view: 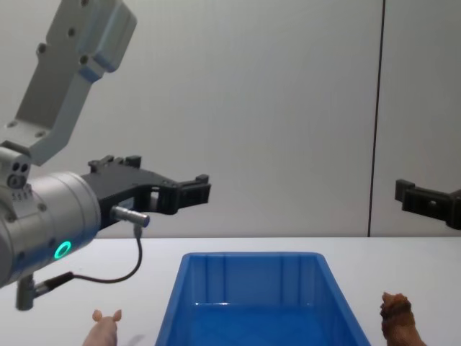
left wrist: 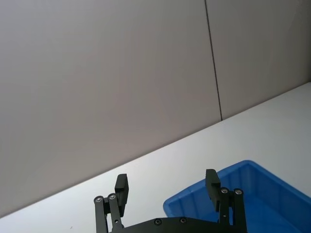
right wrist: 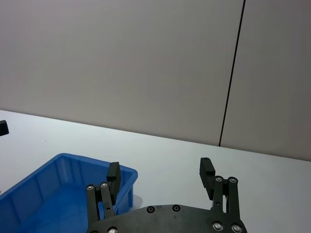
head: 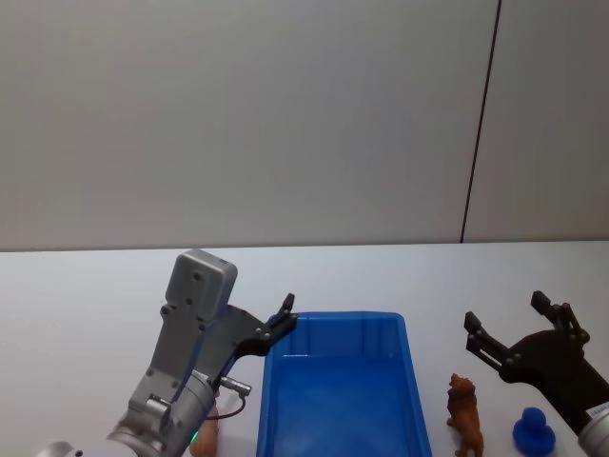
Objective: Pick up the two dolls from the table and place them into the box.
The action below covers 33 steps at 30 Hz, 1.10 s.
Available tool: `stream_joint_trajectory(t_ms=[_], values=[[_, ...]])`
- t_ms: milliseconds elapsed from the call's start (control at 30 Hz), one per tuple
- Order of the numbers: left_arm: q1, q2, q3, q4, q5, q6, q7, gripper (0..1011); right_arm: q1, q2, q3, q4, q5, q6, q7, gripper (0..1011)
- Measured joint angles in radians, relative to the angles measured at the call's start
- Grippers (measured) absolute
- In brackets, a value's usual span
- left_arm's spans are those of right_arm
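Observation:
The blue box (head: 335, 386) sits at the centre front of the white table (head: 86, 295). Right of the box stands the shaggy reddish-brown doll (head: 464, 415), also seen in the chest view (view: 397, 318). The pale pink doll (view: 105, 329) lies left of the box, and my left arm partly covers it in the head view (head: 205, 439). My left gripper (head: 284, 316) hangs open in the air above the box's left rim, holding nothing. My right gripper (head: 505, 312) is open and empty, raised above and behind the brown doll.
A small round dark-blue object (head: 533, 430) sits right of the brown doll, under my right gripper's arm. A grey wall with a dark vertical seam (head: 481, 124) stands behind the table. Bare tabletop stretches behind the box.

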Motion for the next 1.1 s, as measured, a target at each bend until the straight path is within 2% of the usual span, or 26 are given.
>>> stream_joint_trajectory(t_ms=[467,800,1100], values=[[0.044,0.02,-0.024,-0.058,-0.066,0.16,0.102,1001,0.0,0.0,0.0,0.0,0.0,0.0,0.0,1001],[0.075,0.031,-0.038,-0.088,-0.112,0.252,0.143,1001,0.0,0.0,0.0,0.0,0.0,0.0,0.0,1001],[0.089,0.025,-0.044,-0.087,-0.143,0.323,0.162,1001,0.0,0.0,0.0,0.0,0.0,0.0,0.0,1001]])
